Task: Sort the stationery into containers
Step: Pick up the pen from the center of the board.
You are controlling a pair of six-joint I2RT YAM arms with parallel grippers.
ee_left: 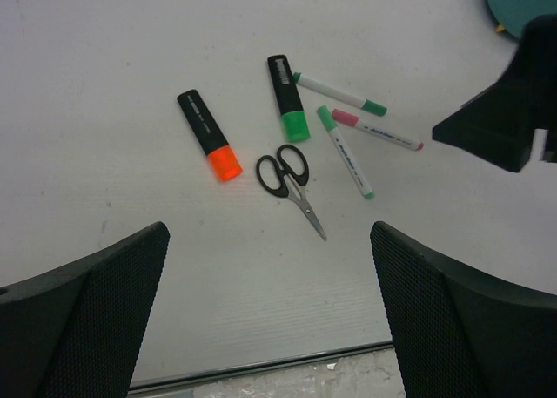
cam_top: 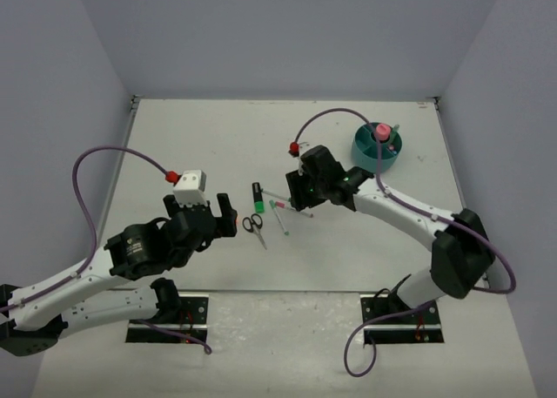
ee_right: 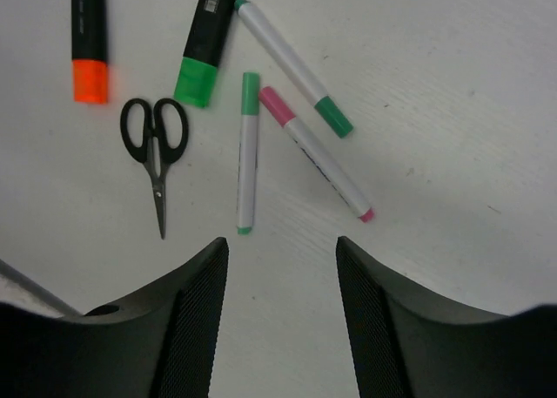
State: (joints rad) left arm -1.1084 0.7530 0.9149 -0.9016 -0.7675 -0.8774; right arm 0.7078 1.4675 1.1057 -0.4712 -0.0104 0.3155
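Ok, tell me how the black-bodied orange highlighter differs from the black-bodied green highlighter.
The black-bodied orange highlighter has an orange cap; the black-bodied green highlighter a green one. The orange one lies alone; the green one has the end of a white pen by its barrel. Both lie flat, caps toward the black-handled scissors.

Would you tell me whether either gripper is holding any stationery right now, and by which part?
Nothing is held: the left gripper and right gripper are both open and empty.

This looks like a robotics lab cell. A flat white bench [cam_top: 200, 137] is boxed in by bare pale grey walls [cam_top: 287, 32], with two white-and-black robot arms [cam_top: 78, 289] bolted at its near edge.
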